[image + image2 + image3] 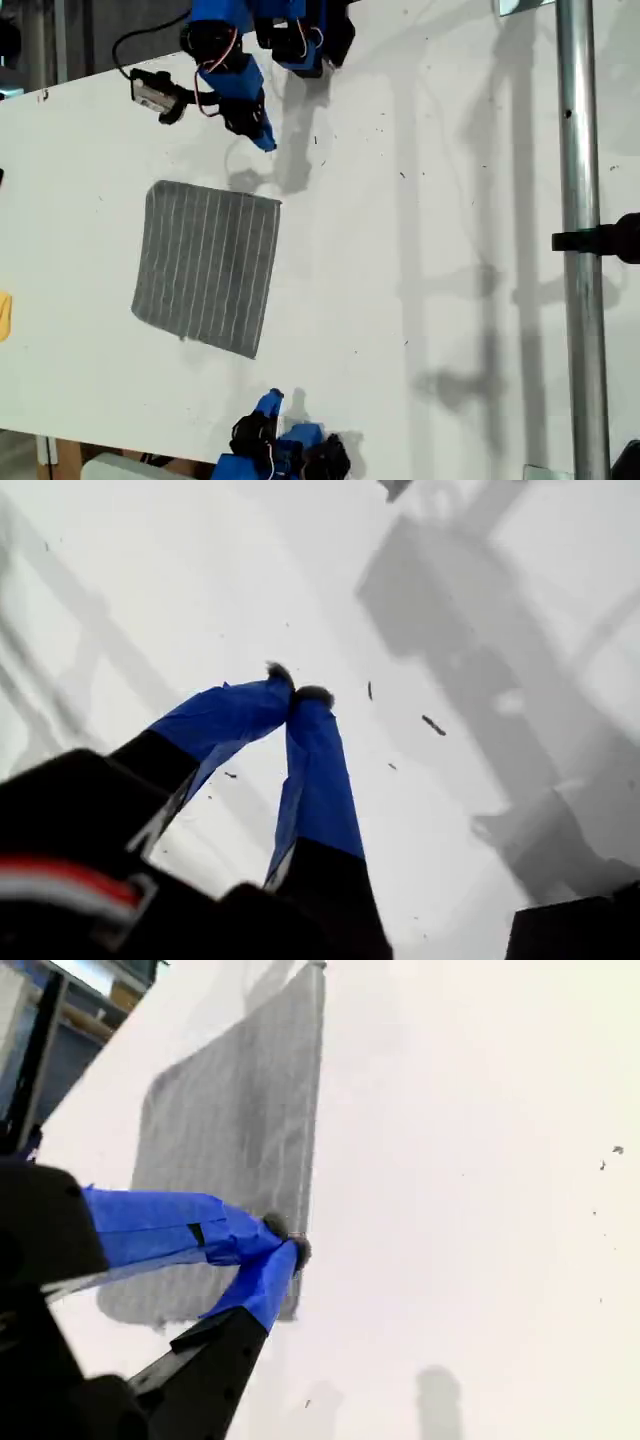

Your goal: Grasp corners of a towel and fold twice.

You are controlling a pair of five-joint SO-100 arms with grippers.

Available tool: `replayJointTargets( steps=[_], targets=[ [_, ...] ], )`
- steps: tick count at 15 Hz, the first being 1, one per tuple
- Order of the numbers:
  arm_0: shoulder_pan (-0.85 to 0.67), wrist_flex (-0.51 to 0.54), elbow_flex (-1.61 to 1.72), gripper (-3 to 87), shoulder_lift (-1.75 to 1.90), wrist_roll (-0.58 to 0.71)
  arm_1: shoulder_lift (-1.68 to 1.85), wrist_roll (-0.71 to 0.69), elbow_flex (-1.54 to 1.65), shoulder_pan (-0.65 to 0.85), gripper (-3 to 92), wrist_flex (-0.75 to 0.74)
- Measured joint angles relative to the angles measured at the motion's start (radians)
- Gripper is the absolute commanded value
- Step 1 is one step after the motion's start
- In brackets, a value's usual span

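My second gripper (pixel 285 1240) hangs above the towel (pixel 208 267) edge, tips pressed together, holding nothing. My first gripper (pixel 298 695) is also pinched closed over bare table (pixel 450 200) (no cloth in it). The towel lies flat toward the exterior view's left.

text: none legible | labels: none | brands: none | numbers: none | signs: none
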Motion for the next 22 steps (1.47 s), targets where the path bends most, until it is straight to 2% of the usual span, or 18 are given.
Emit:
replayJointTargets(
  steps=[1,4,9,11,13,14,16,19,22],
  targets=[
    [-0.054,0.044,-0.14,-3.0,-0.115,0.084,-0.152,-0.063,-0.144,0.025,-0.3,-0.002],
    [-0.212,0.067,-0.334,-2.9,-0.345,0.261,-0.511,-0.164,-0.482,0.067,-0.3,-0.002],
    [-0.385,0.028,-0.37,-2.9,-0.483,0.364,-0.762,-0.276,-0.686,0.117,-0.3,-0.052],
    [-0.397,0.011,-0.39,-2.9,-0.549,0.405,-0.799,-0.353,-0.712,0.14,7.4,-0.064],
    [-0.399,0.006,-0.39,-2.8,-0.584,0.431,-0.824,-0.436,-0.742,0.144,23.7,-0.064],
    [-0.399,0.005,-0.39,-2.7,-0.586,0.439,-0.841,-0.479,-0.773,0.143,27.5,-0.054],
    [-0.4,0.005,-0.391,-2.6,-0.589,0.445,-0.891,-0.575,-0.848,0.143,40.9,0.029],
    [-0.4,0.005,-0.391,-2.6,-0.594,0.445,-0.916,-0.733,-0.864,0.175,40.3,0.124],
    [-0.4,0.005,-0.391,-2.7,-0.594,0.445,-0.925,-0.795,-0.836,0.235,38.7,0.12]
  ],
)
